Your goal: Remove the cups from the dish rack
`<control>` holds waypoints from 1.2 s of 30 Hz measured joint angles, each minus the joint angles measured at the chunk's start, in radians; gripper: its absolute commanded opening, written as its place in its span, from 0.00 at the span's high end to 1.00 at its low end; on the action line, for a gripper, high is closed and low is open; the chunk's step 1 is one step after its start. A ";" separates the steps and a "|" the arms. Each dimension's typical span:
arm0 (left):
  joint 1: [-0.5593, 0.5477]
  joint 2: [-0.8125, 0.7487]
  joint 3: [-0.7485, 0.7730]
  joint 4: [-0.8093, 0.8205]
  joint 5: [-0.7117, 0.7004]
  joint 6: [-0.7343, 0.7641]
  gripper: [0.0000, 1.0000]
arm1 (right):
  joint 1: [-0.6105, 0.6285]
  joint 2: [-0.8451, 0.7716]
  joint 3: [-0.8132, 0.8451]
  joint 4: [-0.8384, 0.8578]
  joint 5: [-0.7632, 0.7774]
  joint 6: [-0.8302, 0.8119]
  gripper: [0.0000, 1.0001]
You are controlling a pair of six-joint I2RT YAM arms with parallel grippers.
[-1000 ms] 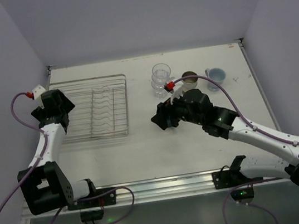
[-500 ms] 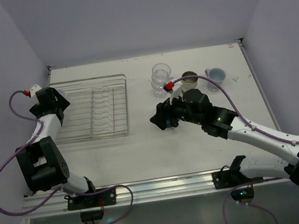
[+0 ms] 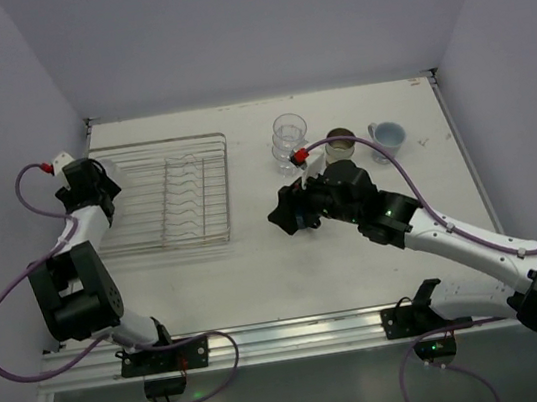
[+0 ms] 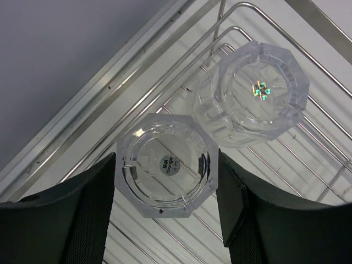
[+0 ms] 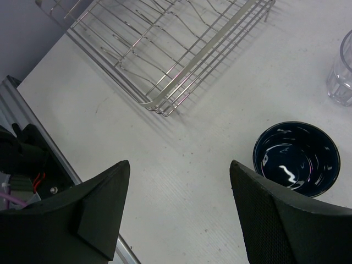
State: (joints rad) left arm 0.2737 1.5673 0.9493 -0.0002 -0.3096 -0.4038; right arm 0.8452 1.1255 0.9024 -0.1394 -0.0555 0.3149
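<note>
1. At the left side of the table [image 3: 361, 278], in the overhead view, the dish rack [image 3: 172, 195] is seen lying flat.
2. The left gripper [image 3: 95, 179] is held over the rack's far left corner. Its jaws are hidden from this camera.
3. Four cups are set on the table to the right of the rack. A rear clear tumbler [image 3: 289, 126] is placed with a front clear tumbler [image 3: 287, 154] just before it. A brown-tan cup [image 3: 340, 138] and a pale blue cup [image 3: 388, 135] are lined up further right.
4. The right gripper [image 3: 283, 216] is held well above the table between the rack and those cups. The spread of its jaws cannot be made out from above.
5. In the left wrist view, two faceted clear tumblers are seen upside down on the rack wires, one overlapping the other.
6. The nearer tumbler [image 4: 165, 170] is flanked by both fingers [image 4: 82, 220], and its sides are met by their inner faces. Whether it is squeezed or only bracketed cannot be told.
7. The farther tumbler [image 4: 258, 93] is seen beyond the fingertips, near the rack's rim.
8. In the right wrist view, the jaws are spread wide, with nothing held and bare table between them.
9. A dark blue cup [image 5: 295, 158] is seen upright on the table, just beside one finger and apart from the rack.
10. A cropped clear tumbler [image 5: 342, 71] is cut off by the frame edge.
</note>
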 measured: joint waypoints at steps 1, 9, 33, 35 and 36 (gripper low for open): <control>0.000 -0.011 -0.009 -0.001 0.006 -0.006 0.78 | 0.000 0.000 0.000 0.000 0.000 0.000 0.24; -0.014 -0.249 -0.100 -0.039 0.169 -0.096 0.85 | 0.000 -0.005 -0.003 0.016 -0.014 0.012 0.23; -0.356 -0.752 -0.388 0.452 0.824 -0.628 0.90 | 0.000 0.103 -0.045 0.523 -0.205 0.245 0.16; -0.381 -0.749 -0.404 0.511 0.843 -0.667 0.90 | 0.000 0.140 -0.007 0.540 -0.217 0.250 0.16; -0.392 -0.745 -0.408 0.534 0.852 -0.684 0.90 | 0.000 0.154 0.008 0.549 -0.221 0.252 0.16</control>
State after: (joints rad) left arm -0.1184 0.8219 0.5415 0.5339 0.5426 -1.0882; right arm 0.8452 1.2797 0.9104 0.4099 -0.2768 0.5667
